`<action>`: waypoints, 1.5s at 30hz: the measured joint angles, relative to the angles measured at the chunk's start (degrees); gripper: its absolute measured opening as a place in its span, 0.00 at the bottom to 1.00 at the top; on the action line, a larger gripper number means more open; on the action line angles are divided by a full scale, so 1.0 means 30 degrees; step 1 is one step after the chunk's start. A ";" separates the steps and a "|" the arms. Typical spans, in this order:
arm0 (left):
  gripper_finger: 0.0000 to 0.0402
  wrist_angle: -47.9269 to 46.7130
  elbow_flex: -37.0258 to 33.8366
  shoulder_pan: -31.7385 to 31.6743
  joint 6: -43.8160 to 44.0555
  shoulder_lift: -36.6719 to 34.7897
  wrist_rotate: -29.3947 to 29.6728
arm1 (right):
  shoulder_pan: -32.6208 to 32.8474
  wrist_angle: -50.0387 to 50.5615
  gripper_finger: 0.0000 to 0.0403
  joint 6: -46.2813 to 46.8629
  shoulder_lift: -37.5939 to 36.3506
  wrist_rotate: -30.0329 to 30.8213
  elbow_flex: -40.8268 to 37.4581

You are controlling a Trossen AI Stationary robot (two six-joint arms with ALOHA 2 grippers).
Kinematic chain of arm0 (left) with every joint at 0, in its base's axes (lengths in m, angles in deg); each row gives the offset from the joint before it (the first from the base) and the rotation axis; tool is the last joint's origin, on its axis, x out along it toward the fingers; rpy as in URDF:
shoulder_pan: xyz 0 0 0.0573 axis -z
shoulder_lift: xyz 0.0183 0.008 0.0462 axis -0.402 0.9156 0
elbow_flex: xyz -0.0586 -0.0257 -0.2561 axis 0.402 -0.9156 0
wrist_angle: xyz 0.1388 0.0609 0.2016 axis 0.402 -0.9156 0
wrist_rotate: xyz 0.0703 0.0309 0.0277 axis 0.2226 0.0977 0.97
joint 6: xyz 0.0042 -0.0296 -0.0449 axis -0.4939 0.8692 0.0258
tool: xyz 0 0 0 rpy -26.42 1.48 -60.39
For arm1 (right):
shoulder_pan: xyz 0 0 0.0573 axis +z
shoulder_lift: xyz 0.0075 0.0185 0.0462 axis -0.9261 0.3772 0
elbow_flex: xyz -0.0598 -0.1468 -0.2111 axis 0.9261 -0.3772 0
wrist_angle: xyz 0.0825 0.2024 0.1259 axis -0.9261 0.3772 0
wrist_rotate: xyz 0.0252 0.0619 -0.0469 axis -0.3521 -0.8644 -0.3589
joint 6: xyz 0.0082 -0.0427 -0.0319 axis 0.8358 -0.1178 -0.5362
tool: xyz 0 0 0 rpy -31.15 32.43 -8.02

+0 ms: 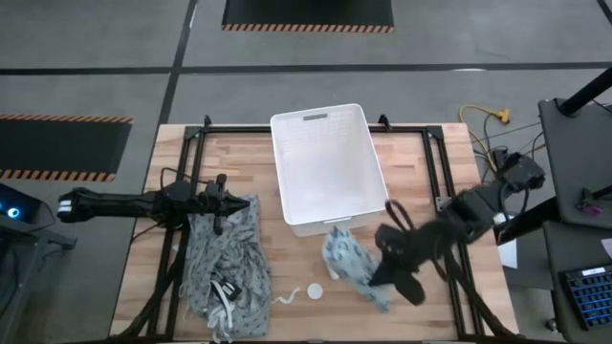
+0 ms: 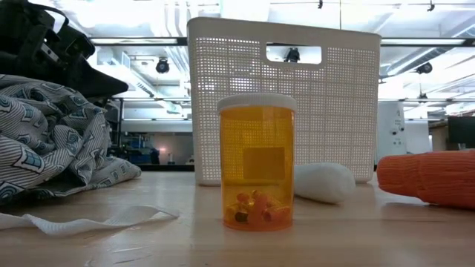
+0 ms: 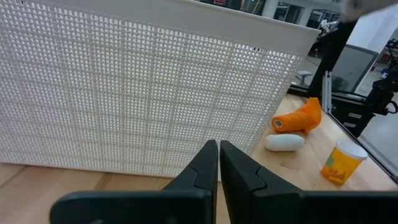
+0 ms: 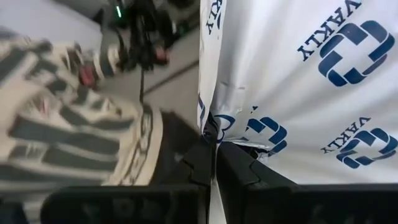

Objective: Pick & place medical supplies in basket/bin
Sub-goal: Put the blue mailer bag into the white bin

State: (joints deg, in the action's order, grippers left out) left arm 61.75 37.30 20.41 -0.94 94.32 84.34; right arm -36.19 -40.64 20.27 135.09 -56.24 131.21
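Note:
My right gripper (image 1: 380,273) is shut on the grey-blue soft packet (image 1: 348,261), which is white with blue logos in the right wrist view (image 4: 298,81), just near the white tub (image 1: 320,162). An orange pill bottle with a white round cap (image 2: 256,165) stands on its base at the near edge (image 1: 314,291). An orange tube (image 3: 298,117) and a small white oblong item (image 3: 284,142) lie on the table by the tub's near wall. The packet and right arm hide both in the high view. My left gripper (image 3: 219,144) is shut above the grey patterned cloth (image 1: 225,253). My right gripper pinches the packet between its two fingers (image 4: 186,163) at an edge or fold (image 4: 231,132). It comes from the table's right, slanting down. The packet spreads out past the fingers toward the tub. It does not show at table height in the low view, so it seems lifted.
The grey patterned cloth (image 2: 52,141) is bunched at the table's left. A thin white string (image 1: 284,299) lies near the pill bottle. The tub (image 2: 286,104) stands at the table's far middle. Bare wood (image 1: 421,182) shows to the right of the tub.

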 joint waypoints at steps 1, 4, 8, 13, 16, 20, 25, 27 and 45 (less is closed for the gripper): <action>0.00 0.0000 0.0000 -0.0004 0.0000 0.0000 0.0000 | -0.0505 0.0008 0.02 -0.0579 0.0163 0.0015 0.0446; 0.00 0.0000 0.0000 -0.0004 0.0000 0.0000 0.0000 | -0.2212 0.0076 0.02 -0.2482 0.0650 0.0066 0.1463; 0.00 0.0000 0.0000 0.0000 0.0000 0.0000 0.0000 | -0.4845 0.0555 0.02 -0.4654 0.1354 0.0049 0.2525; 0.00 0.0000 0.0000 -0.0001 0.0000 0.0000 0.0000 | -0.8467 0.1978 0.02 -0.7601 0.2522 0.0052 0.4019; 0.00 0.0000 0.0001 -0.0001 0.0000 0.0000 0.0000 | -1.0580 0.2285 0.02 -0.9505 0.3393 0.0035 0.4821; 0.00 0.0000 0.0003 0.0000 0.0000 0.0007 0.0000 | -1.3237 0.3333 0.02 -1.0824 0.5057 0.0022 0.5815; 0.00 0.0000 0.0001 0.0000 0.0000 0.0003 0.0000 | -1.5867 0.6925 0.02 -0.8550 0.7754 -0.0003 0.6859; 0.00 0.0000 0.0000 -0.0001 0.0000 0.0001 0.0000 | -1.6478 0.7762 0.02 -0.8528 0.8698 0.0009 0.6954; 0.00 -0.0007 0.0000 -0.0007 0.0000 0.0007 0.0000 | -1.7580 0.9124 0.02 -0.7133 1.4085 -0.1948 0.9246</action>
State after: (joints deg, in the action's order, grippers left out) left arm 61.72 37.30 20.39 -0.94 94.34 84.34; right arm -88.93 -13.27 -1.13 177.35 -62.08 158.95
